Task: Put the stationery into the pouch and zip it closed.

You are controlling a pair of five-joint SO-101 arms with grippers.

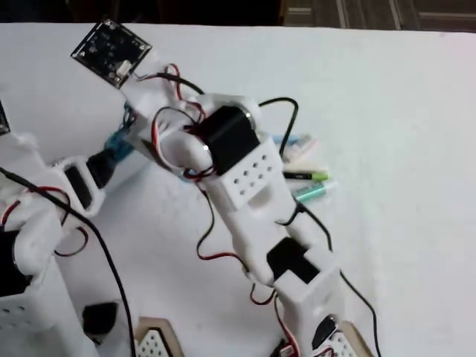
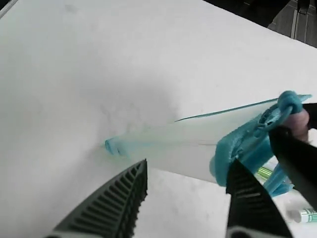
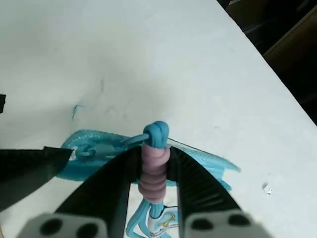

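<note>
The pouch (image 1: 117, 146) is clear plastic with a teal zipper band (image 2: 233, 144) and is held up off the white table by its zipper end. My right gripper (image 3: 153, 159) is shut on the pink zipper pull (image 3: 152, 171), which carries a blue cord knot (image 2: 291, 103). My left gripper (image 2: 188, 198) is open just before the pouch's zipper end, and one black finger (image 2: 250, 196) touches the teal band. Its other finger (image 2: 121, 198) is over bare table. Several pens (image 1: 305, 175) lie loose to the right of the right arm (image 1: 238, 160).
The right arm's white links (image 1: 297, 275) cross the table middle diagonally, trailing red and black wires (image 1: 216, 253). A green pen (image 2: 264, 172) lies to the right of the pouch, beyond the right arm. The table's far edge (image 1: 297, 28) meets a dark floor.
</note>
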